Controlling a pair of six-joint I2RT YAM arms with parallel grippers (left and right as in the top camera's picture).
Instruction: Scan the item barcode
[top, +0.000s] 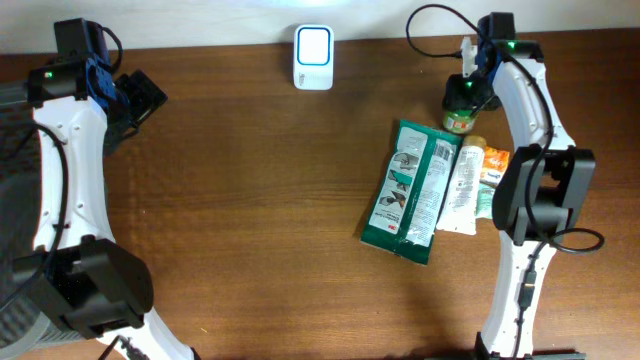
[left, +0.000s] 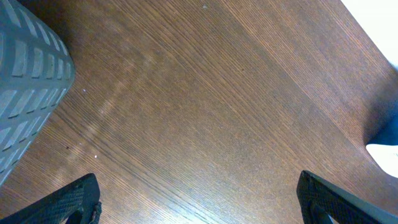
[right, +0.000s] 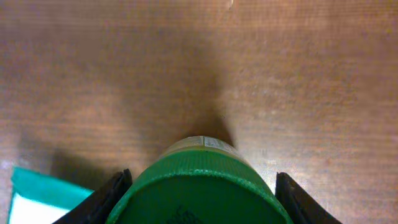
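Scanning looks unstarted from overhead: my right gripper (top: 466, 92) is on the green-lidded jar (top: 460, 119), with the scanner (top: 313, 57) well off to its side across the table (top: 250, 200). Packet (top: 408, 190) and tube (top: 463, 190) lie in front of it, out of the way. Right wrist: my fingers (right: 102, 199) clamp the lid on both sides. Left wrist: my left gripper (left: 199, 199) stands wide apart over wood, grey basket (left: 28, 81) beside.

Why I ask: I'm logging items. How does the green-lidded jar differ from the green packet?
The jar stands upright; the green packet lies flat on the table. The right gripper is closed on the jar's lid; no gripper touches the packet. From above, the packet covers far more table than the jar. Both are partly green.
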